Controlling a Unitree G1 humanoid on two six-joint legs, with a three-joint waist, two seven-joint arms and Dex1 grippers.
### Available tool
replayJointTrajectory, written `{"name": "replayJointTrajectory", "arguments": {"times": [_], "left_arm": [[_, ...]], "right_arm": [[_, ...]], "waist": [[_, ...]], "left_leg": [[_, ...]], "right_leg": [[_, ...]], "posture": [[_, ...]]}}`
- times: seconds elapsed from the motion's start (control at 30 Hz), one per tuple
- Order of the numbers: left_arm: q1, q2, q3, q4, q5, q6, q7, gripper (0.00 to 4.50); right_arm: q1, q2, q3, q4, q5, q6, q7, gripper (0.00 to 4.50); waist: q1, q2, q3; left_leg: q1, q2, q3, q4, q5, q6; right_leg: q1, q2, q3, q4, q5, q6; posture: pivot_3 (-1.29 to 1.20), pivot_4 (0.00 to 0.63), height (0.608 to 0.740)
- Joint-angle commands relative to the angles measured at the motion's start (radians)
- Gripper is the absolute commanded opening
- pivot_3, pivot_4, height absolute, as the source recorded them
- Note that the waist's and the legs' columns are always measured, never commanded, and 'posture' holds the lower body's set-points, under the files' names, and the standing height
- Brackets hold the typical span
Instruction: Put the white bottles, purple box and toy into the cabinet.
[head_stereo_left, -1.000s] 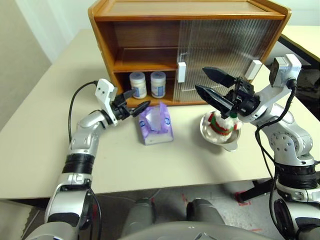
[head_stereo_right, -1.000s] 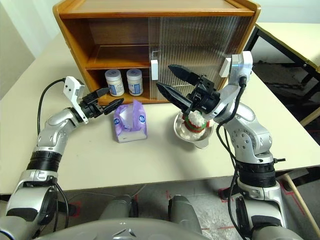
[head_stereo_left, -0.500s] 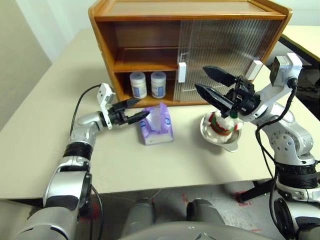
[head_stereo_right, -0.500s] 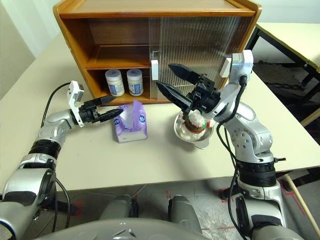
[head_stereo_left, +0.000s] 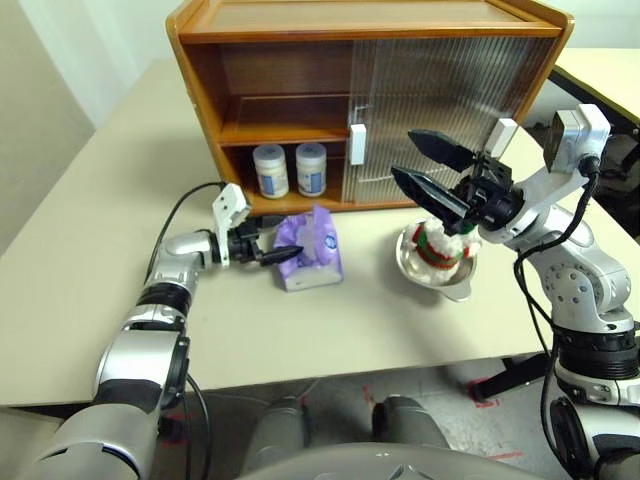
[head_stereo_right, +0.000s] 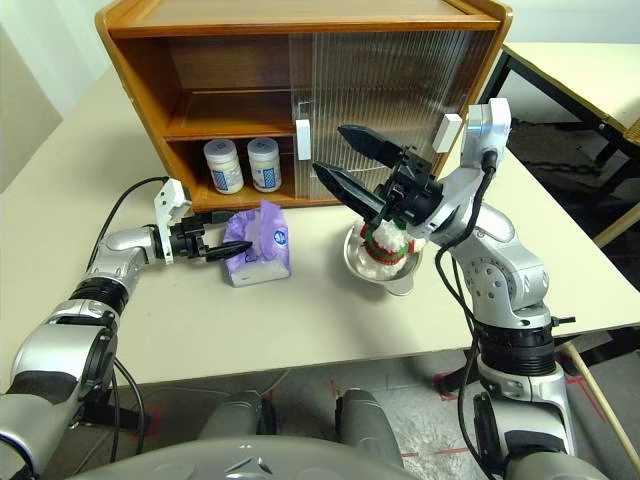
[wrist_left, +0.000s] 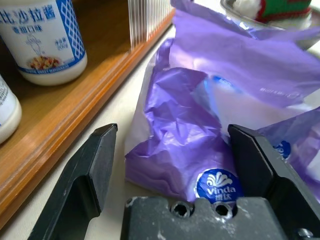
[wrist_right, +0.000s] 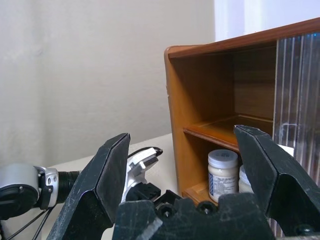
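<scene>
Purple wrapping printed "Vinda" is seen on the purple box (wrist_left: 200, 145), set on the table between the spread fingers of the left gripper (head_stereo_left: 268, 247). Chinese lettering marks the white bottles (head_stereo_left: 288, 169) in the cabinet (head_stereo_left: 300, 90). The toy (head_stereo_left: 437, 246) is held by a metal bowl (head_stereo_left: 452, 281); the right gripper (head_stereo_left: 432, 168) is open above.

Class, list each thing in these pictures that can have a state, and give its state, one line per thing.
Cabinet: left side open, doors slid right.
White bottles: upright, lids on, on the lower shelf.
Purple box: on the table, wrapping sticking up.
Toy: sitting in the metal bowl.
Left gripper: open, at the box.
Right gripper: open, empty, above the toy.
</scene>
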Motion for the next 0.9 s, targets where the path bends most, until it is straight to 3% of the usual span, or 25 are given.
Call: {"name": "replayJointTrajectory", "arguments": {"times": [0.03,0.17,0.27,0.6,0.77,0.9], "left_arm": [[-0.009,-0.009,-0.006,0.036,0.03,-0.022,0.018,4.48],[-0.014,-0.007,0.004,0.047,0.03,-0.022,0.034,4.48],[-0.016,0.0,0.019,0.046,0.021,-0.02,0.052,3.95],[0.025,0.027,0.049,0.005,0.0,-0.011,0.02,0.14],[0.06,0.044,0.078,-0.128,-0.059,0.067,-0.037,0.05],[0.112,0.061,0.096,-0.379,-0.132,0.235,-0.03,0.05]], "right_arm": [[0.006,-0.01,-0.006,-0.019,0.003,0.002,-0.005,4.5],[0.008,-0.011,-0.007,-0.021,0.003,0.001,-0.008,4.5],[0.009,-0.011,-0.006,-0.02,0.003,-0.001,-0.008,4.5],[-0.005,-0.004,0.001,-0.002,-0.001,-0.005,-0.003,4.5],[-0.011,-0.004,0.002,0.006,-0.002,-0.005,0.001,4.5],[-0.011,-0.001,0.004,0.014,-0.004,-0.008,0.007,4.5]], "waist": [[0.0,0.0,0.0],[-0.001,0.0,0.0],[-0.001,0.0,0.0],[0.0,0.0,0.0],[-0.002,0.0,0.0],[0.0,0.0,0.0]], "left_leg": [[0.0,0.0,0.0,0.0,0.0,0.0],[0.0,0.0,0.0,0.0,0.0,0.0],[0.0,0.0,0.0,0.0,0.0,0.0],[0.0,0.0,0.0,0.0,0.0,0.0],[0.0,0.001,0.0,0.0,0.0,0.0],[0.0,0.001,0.0,0.0,0.0,0.0]], "right_leg": [[0.0,0.0,0.0,0.0,0.0,0.0],[0.0,0.0,0.0,0.0,0.0,0.001],[0.0,0.0,0.0,0.0,0.0,0.001],[0.0,0.0,0.0,0.0,0.0,0.001],[0.0,0.0,0.0,0.0,0.0,0.0],[0.0,0.0,0.0,0.0,0.0,0.0]], "posture": [[-0.02,0.0,0.74],[-0.02,0.0,0.74],[-0.02,0.0,0.74],[0.0,0.0,0.74],[0.01,0.0,0.74],[0.02,0.0,0.74]]}}
